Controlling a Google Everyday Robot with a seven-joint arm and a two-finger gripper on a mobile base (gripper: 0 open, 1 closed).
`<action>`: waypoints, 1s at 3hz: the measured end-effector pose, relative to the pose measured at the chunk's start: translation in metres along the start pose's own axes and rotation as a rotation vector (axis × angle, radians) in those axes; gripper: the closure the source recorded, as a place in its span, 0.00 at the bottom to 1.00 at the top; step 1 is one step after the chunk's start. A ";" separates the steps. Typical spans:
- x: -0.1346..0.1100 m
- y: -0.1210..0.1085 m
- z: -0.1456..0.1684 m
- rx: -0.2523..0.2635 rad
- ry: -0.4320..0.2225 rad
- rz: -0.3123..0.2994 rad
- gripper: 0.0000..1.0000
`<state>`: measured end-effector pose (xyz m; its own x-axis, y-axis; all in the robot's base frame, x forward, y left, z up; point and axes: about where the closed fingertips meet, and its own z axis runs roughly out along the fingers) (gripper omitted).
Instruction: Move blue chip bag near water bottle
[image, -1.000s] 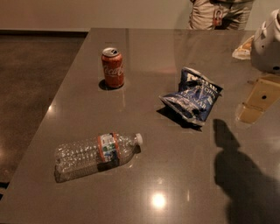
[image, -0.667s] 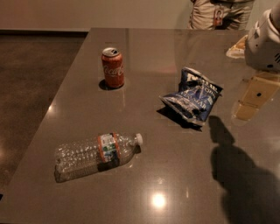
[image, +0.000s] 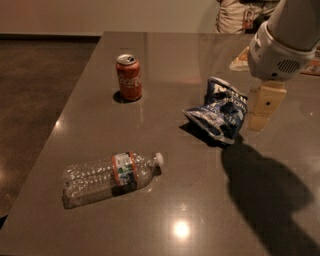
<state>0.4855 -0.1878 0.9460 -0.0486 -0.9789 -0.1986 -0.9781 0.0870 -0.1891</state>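
Note:
The blue chip bag (image: 220, 110) lies crumpled on the grey table (image: 200, 200), right of the middle. The water bottle (image: 110, 175) lies on its side at the front left, white cap pointing right, well apart from the bag. My gripper (image: 264, 111) hangs from the white arm at the upper right, just to the right of the bag and close to its edge; both tan fingers show, above the table.
A red soda can (image: 129, 77) stands upright at the back left of the table. A person stands beyond the far edge (image: 240, 15). A small object (image: 239, 61) lies at the back right. The table's left edge drops to a dark floor.
The arm and gripper have moved left and nearer to the chip bag. The bag, bottle and can have not moved.

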 end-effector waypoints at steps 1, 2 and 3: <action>-0.010 -0.008 0.024 -0.046 0.002 -0.067 0.00; -0.020 -0.012 0.047 -0.094 0.005 -0.148 0.00; -0.026 -0.014 0.067 -0.142 0.025 -0.220 0.00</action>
<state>0.5139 -0.1508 0.8895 0.1655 -0.9757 -0.1439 -0.9841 -0.1539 -0.0882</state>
